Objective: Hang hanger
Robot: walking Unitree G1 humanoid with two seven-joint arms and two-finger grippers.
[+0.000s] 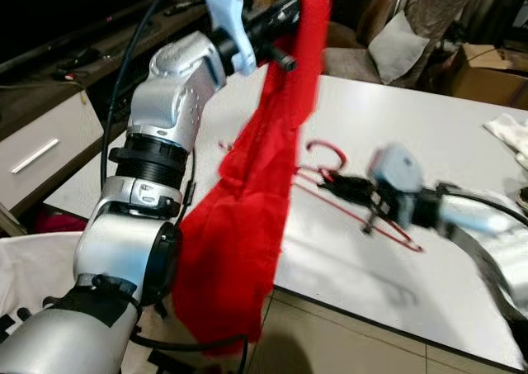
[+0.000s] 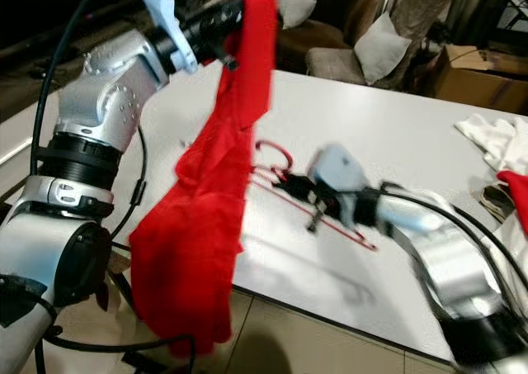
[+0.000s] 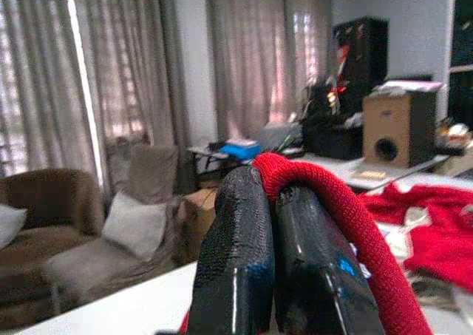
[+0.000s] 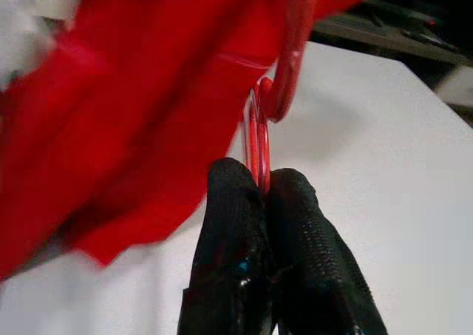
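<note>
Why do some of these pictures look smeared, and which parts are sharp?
In both eye views the right gripper and its arm are streaked with motion blur, while the left arm and the hanging red garment look sharper. In the right wrist view the fingers pinching the red hanger are crisp, the garment beside them soft. In the left wrist view the left gripper is clear, the curtained room hazy and backlit.

The left arm [image 1: 157,168] is showing round shiny silver parts with black rings between them. A black cable [image 1: 124,68] is curving along its left side. The grippers' fingers [image 3: 295,276] are looking black and bumpy.
</note>
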